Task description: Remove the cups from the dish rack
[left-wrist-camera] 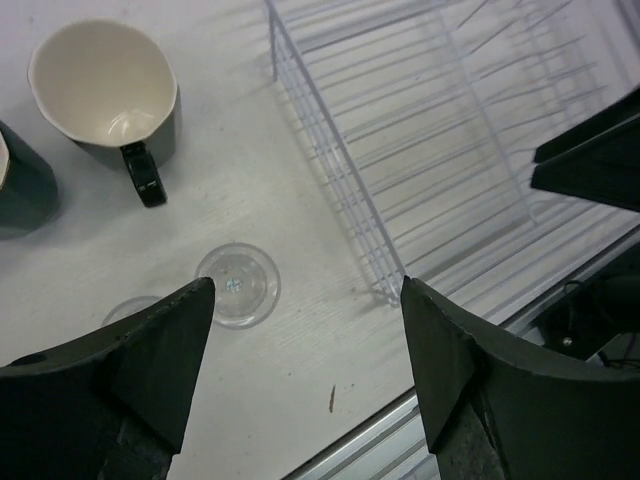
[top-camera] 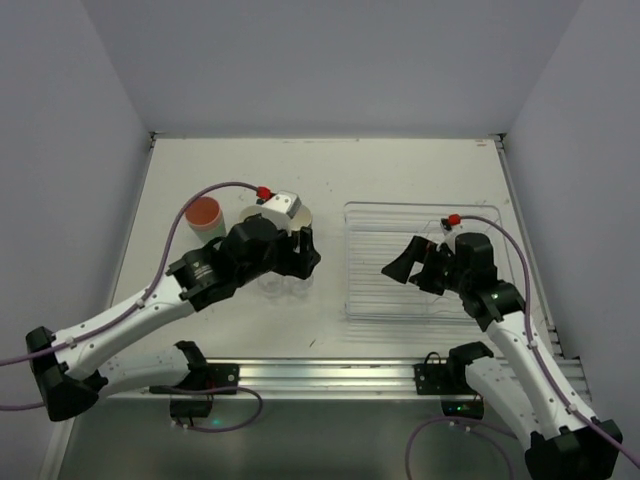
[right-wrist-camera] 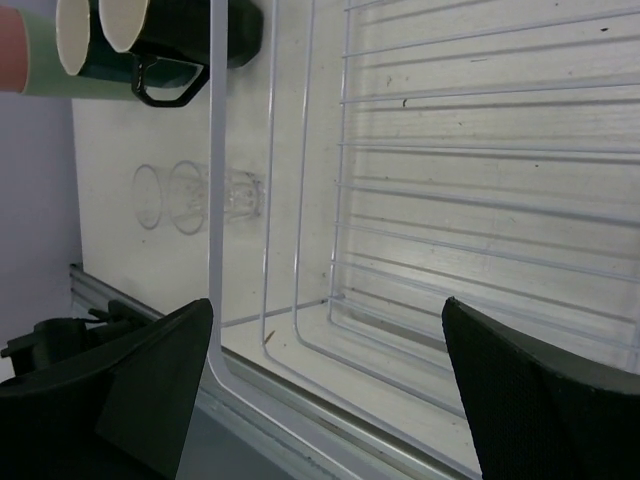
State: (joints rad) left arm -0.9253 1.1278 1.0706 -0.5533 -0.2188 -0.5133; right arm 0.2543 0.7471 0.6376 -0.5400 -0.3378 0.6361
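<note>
The see-through dish rack (top-camera: 430, 262) sits at the right of the table and holds no cups that I can see. It also shows in the left wrist view (left-wrist-camera: 450, 130) and the right wrist view (right-wrist-camera: 213, 200). The cups stand left of it: a pink tumbler (top-camera: 205, 213), a black mug (left-wrist-camera: 105, 85), a teal mug (left-wrist-camera: 20, 180) and two clear glasses (left-wrist-camera: 238, 285) (right-wrist-camera: 150, 195). A pale green tumbler (right-wrist-camera: 45, 70) holds the pink one. My left gripper (top-camera: 305, 255) (left-wrist-camera: 305, 300) is open and empty above the glasses. My right gripper (top-camera: 400, 268) (right-wrist-camera: 328, 320) is open and empty over the rack's left part.
An aluminium rail (top-camera: 330, 375) runs along the table's near edge. Grey walls close the table at the back and both sides. My right gripper's dark fingers (left-wrist-camera: 590, 150) reach into the left wrist view over the rack.
</note>
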